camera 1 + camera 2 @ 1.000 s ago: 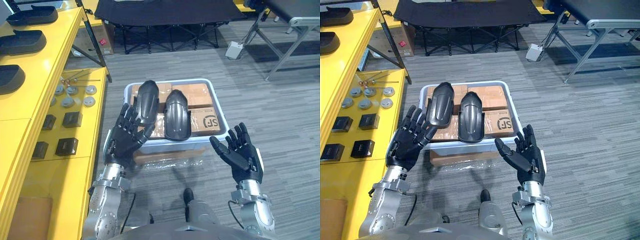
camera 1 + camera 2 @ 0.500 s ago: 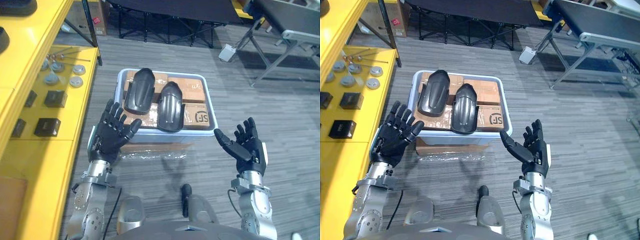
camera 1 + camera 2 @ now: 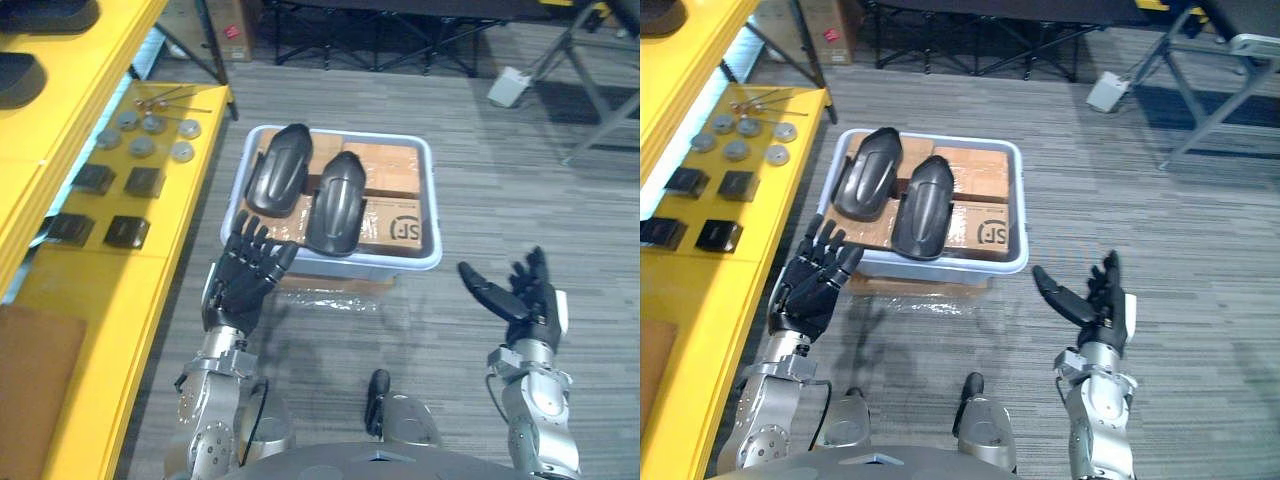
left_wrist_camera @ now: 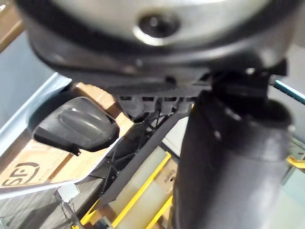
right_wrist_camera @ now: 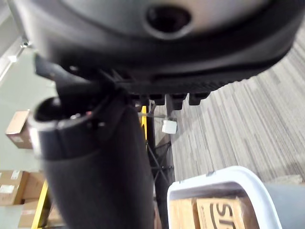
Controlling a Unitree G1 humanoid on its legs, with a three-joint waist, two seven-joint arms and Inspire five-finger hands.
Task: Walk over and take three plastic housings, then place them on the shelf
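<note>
Our left hand has dropped off the housings to the bin rim, right hand drifted wide; both spread, empty; no housing taken yet.

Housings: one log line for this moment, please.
housings: two in bin | left hand: open, by bin | right hand: open, empty

Silver-grey arms carry dark left hand, right hand.
</note>
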